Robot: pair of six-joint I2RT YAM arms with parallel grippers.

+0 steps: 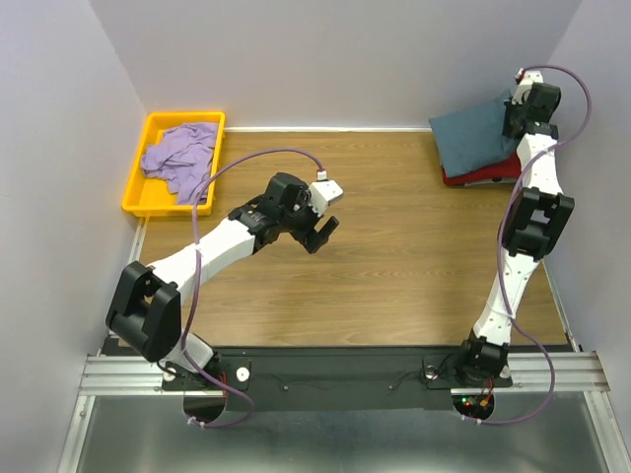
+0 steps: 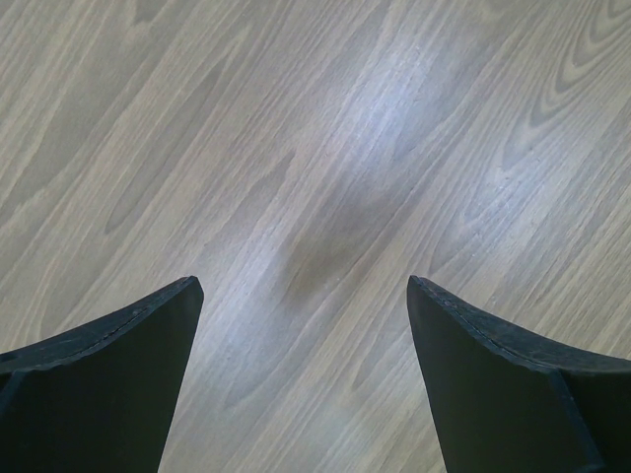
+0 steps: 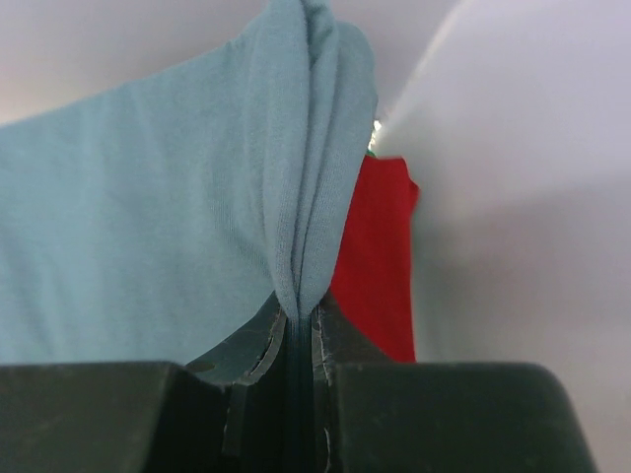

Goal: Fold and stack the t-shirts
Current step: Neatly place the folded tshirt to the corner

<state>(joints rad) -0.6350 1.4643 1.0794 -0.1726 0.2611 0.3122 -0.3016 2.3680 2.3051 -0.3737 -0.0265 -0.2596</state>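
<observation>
Right wrist view: a fold of the blue-grey t-shirt [image 3: 148, 227] is clamped in the right end effector [image 3: 296, 330], with the red t-shirt [image 3: 380, 256] lying under it, at the top view's upper right. The left end effector [image 1: 323, 235] is spread wide, released, above the bench [image 1: 394, 256]. The lavender t-shirt [image 1: 180, 158] is heaped in the yellow tray [image 1: 138, 205] at upper left.

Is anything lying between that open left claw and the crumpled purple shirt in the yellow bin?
Nothing visible. Bare wooden table lies between the open left gripper and the pale lavender cotton t-shirt; only the low wall of the yellow plastic tray surrounds it.
</observation>
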